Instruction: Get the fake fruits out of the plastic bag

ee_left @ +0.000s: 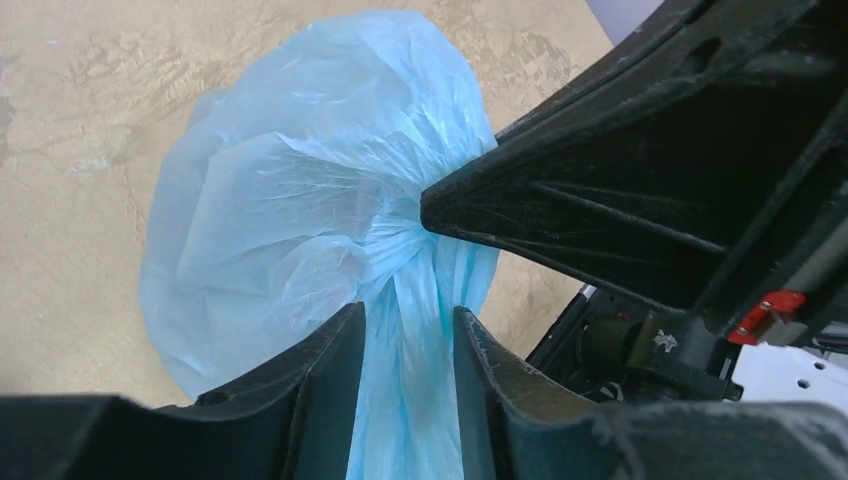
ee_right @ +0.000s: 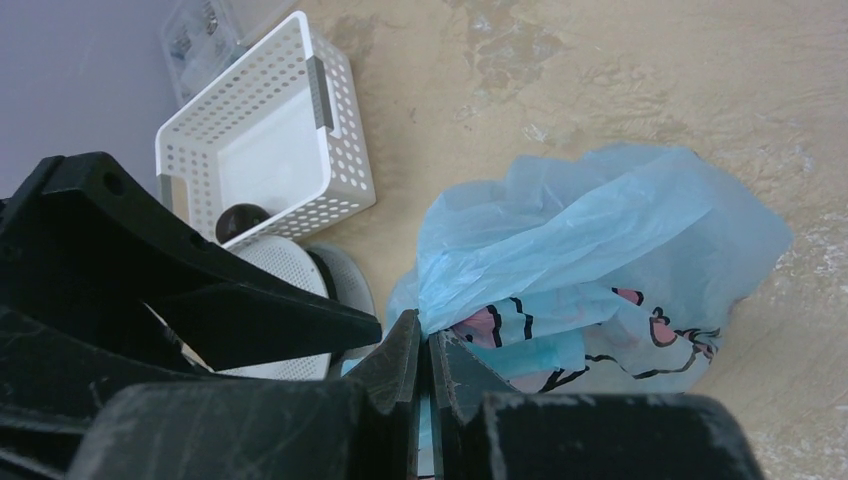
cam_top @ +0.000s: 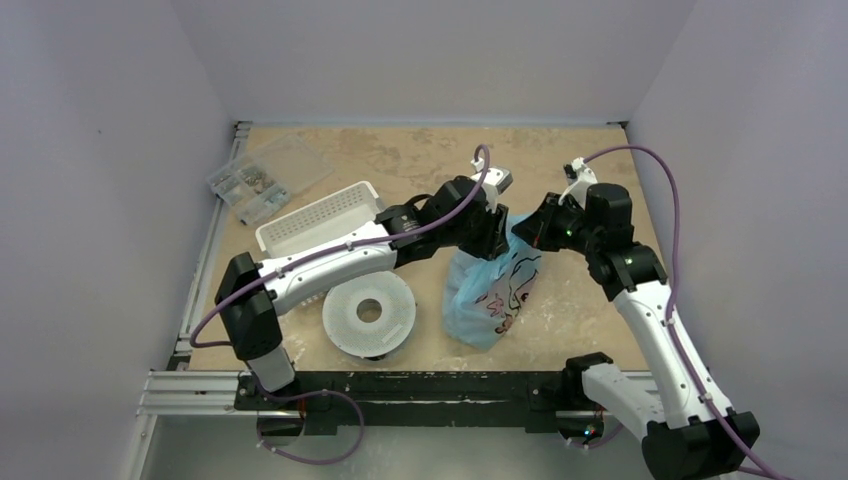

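I have the right gripper (ee_right: 425,345) clamped on the gathered top of the plastic bag (cam_top: 490,290). My left gripper (ee_left: 408,340) grasps a twisted strand of it just beside.

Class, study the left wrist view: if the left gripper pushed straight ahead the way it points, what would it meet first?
The plastic bag: its gathered top lies between the fingers of the left gripper, and its bulging body fills the line ahead. The table probably lies behind it, though depth is unclear.
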Action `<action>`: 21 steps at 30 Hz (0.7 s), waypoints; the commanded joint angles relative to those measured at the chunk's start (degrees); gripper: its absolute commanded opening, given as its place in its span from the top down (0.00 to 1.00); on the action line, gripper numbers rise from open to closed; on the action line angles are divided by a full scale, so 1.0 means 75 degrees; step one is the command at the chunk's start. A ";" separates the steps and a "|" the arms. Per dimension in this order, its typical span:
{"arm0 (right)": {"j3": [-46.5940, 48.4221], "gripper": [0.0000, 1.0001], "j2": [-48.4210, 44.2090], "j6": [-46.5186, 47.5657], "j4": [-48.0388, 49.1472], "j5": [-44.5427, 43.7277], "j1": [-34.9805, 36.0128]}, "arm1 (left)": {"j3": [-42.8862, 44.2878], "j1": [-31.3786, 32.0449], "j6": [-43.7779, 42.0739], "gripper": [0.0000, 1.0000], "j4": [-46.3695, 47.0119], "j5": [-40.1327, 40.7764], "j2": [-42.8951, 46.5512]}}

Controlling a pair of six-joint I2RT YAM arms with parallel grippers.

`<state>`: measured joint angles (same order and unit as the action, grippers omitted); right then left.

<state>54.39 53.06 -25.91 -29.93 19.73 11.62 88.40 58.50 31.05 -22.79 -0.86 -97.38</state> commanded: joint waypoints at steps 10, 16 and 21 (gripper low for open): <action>-0.0011 1.00 -0.0384 -0.0224 0.0423 0.0240 0.0045 | -0.0775 0.0123 0.0793 0.99 0.0654 0.0027 0.0695; -0.0134 1.00 -0.0160 -0.1392 0.0383 -0.0314 0.0045 | -0.1794 0.0483 0.0797 1.00 0.0253 0.1670 0.2161; 0.0121 1.00 0.0050 -0.1911 -0.0183 -0.2040 -0.0049 | -0.2838 0.0619 0.1037 1.00 0.0183 0.2125 0.3386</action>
<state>53.65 52.66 -35.40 -29.56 15.84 11.92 71.61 62.52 36.58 -21.67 9.93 -78.83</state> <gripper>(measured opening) 0.008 0.004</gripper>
